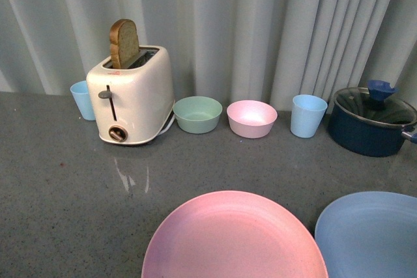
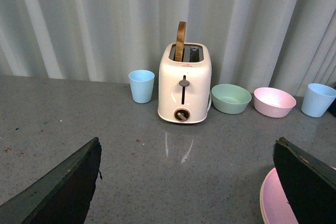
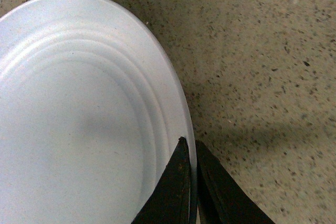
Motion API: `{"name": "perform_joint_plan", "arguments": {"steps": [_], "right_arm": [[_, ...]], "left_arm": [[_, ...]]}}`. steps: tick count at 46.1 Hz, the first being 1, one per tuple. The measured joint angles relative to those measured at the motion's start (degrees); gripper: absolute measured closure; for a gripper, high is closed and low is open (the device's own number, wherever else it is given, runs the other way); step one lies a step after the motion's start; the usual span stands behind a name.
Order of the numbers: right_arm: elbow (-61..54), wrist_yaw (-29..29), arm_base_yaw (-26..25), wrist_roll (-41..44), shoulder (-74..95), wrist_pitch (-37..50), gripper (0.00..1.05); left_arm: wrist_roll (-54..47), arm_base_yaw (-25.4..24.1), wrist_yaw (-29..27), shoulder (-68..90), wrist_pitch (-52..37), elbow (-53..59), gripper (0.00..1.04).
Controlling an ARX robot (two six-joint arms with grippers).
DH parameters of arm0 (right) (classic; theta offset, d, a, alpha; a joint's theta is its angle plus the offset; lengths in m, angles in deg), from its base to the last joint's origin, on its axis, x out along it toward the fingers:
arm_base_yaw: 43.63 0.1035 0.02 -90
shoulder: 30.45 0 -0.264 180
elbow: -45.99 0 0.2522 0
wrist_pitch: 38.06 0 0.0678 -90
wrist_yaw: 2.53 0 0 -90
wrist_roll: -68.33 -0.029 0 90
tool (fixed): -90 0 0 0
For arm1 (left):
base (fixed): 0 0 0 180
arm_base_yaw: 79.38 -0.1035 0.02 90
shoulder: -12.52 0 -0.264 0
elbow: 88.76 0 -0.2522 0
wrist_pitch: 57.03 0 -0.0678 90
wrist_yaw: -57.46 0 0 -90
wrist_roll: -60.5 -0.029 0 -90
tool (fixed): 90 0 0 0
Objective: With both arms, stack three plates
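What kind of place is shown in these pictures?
Probably a kitchen counter, perhaps staged: a toaster holding bread, a lidded blue pot and a light blue plate on a grey worktop.

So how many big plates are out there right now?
2: the pink plate front and centre, and the light blue plate to its right. A third may sit out of view.

Matt pink plate (image 1: 234,239) on glossy, speckled stone counter (image 1: 58,187).
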Motion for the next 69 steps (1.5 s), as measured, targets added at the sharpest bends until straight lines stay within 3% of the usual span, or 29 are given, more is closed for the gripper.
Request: {"name": "perform_joint_plan", "arguments": {"steps": [11, 18, 23, 32, 35, 40, 51, 69], "right_arm": [[-1.7, 1.9, -1.9, 2.4, -18.1, -13.9, 1.02], [0.5, 1.7, 2.8, 1.7, -28.2, -20.4, 1.02], [2.7, 0.2, 9.3, -0.7, -32.2, -21.9, 1.02], [7.7, -7.4, 28.9, -9.6, -25.0, -15.5, 1.02], [8.7, -7.2, 34.7, -12.1, -19.9, -12.6, 1.02], [9.4, -6.8, 39.6, -15.6, -15.3, -10.8, 1.02], [7.6, -8.2, 41.4, -17.9, -14.3, -7.6, 1.02], [0.7, -5.2, 39.8, -15.8, -11.9, -3.8, 1.02]], "left_arm": [[0.0, 0.0, 0.0, 0.0, 0.0, 0.0, 0.07], [0.0, 0.0, 0.0, 0.0, 0.0, 0.0, 0.07], [0.0, 0.0, 0.0, 0.0, 0.0, 0.0, 0.07], [0.0, 0.0, 0.0, 0.0, 0.0, 0.0, 0.07], [0.0, 0.0, 0.0, 0.0, 0.0, 0.0, 0.07], [0.0, 0.0, 0.0, 0.0, 0.0, 0.0, 0.07], [0.0, 0.0, 0.0, 0.0, 0.0, 0.0, 0.07], [0.0, 0.0, 0.0, 0.0, 0.0, 0.0, 0.07]]}}
